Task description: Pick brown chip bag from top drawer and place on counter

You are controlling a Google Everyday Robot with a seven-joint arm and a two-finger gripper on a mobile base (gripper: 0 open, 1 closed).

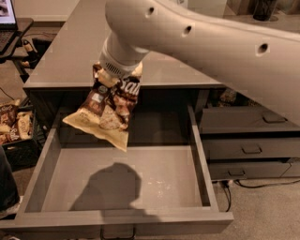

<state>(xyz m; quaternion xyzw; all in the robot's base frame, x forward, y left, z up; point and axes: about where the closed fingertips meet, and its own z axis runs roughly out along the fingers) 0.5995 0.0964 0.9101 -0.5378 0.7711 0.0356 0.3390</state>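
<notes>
Gripper at counter front edge — fingers clenched on brown chip bag | bag hangs clear above top drawer

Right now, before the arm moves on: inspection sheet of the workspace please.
Surface: large glossy grey counter, behind and above the open drawer.
Job's things: crinkly dark brown chip bag with cream ends hangs in the air over the wide, shallow grey top drawer, which is pulled open; only the bag's shadow is on its floor.
Clutter: small brown-and-cream packets in a black crate, far left.
Grippers: gripper at the bag's top, mostly hidden by the white wrist, holding the bag.
Cables: dark cable on the floor, lower right.
Surroundings: narrower grey drawers on the right, closed; laptop top left.
</notes>
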